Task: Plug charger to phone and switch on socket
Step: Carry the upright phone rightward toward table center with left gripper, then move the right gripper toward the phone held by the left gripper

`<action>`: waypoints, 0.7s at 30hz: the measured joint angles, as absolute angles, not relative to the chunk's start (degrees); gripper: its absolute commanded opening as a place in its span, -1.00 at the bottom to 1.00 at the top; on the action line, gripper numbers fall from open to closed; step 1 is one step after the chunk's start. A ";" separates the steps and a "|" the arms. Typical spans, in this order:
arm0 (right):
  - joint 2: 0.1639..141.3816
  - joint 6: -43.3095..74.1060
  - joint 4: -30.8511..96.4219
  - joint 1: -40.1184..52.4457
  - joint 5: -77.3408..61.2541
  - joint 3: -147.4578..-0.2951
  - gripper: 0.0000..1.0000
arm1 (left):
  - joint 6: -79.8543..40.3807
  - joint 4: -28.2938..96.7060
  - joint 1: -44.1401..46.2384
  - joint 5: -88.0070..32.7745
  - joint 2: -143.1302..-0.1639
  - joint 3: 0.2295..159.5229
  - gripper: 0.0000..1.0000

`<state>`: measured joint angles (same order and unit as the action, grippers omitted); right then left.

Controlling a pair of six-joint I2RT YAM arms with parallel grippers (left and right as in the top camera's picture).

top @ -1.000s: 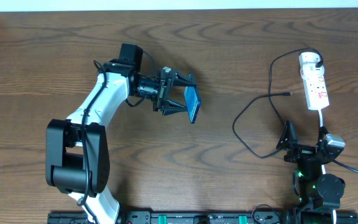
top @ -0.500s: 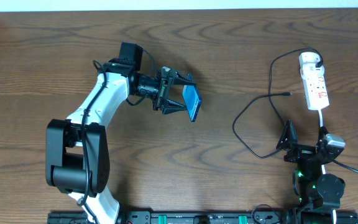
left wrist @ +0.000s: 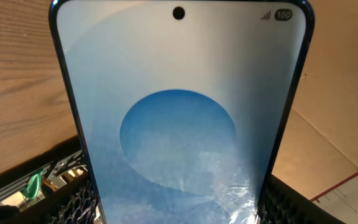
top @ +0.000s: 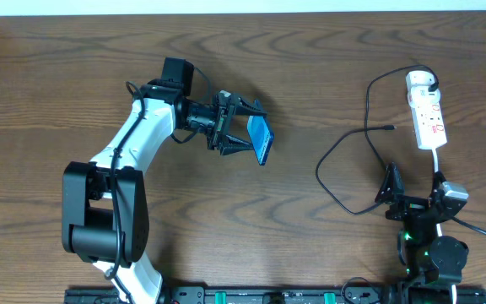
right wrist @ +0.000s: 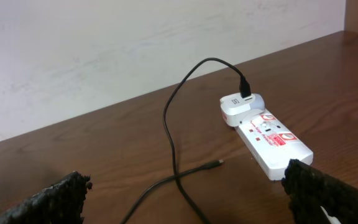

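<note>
Left gripper (top: 251, 128) clamps phone (top: 262, 140) across width, tabletop centre-left; slim, glassy, slippery. Right gripper (top: 413, 192) wide, empty, front right edge. Charger (right wrist: 168, 124) limp, light: grasp stiff connector tip (right wrist: 218, 163) beside socket (top: 429, 118), far right corner.

- Table (top: 294, 76): brown wood, bold grain, smooth with a low sheen.
- Phone (left wrist: 179, 124): glossy glass screen, smeared near the bottom; dark shiny edge.
- Socket (right wrist: 272, 140): smooth white plastic, red printed labels.
- Charger (right wrist: 166, 118): thin matt black cable; smooth white plastic plug head.
- Left arm (top: 131, 135): glossy white shell, matt black joints.
- Wall (right wrist: 104, 50): matt white, faintly mottled.
</note>
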<state>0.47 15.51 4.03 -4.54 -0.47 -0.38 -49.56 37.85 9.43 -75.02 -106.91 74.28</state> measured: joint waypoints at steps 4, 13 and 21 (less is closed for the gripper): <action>0.47 15.49 4.03 -4.54 -0.47 -0.38 0.98 | -49.54 37.85 9.43 -75.02 -106.91 74.28 0.16; 0.47 23.00 3.46 -4.54 -5.30 -0.38 0.99 | -49.56 37.85 9.43 -75.00 -106.91 74.28 0.16; 0.47 53.98 2.20 -4.54 -26.72 -0.38 0.99 | -50.52 37.85 9.43 -73.97 -106.91 74.28 0.16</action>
<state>0.47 53.98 2.20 -4.54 -26.72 -0.38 -50.52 37.85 9.43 -73.97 -106.91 74.28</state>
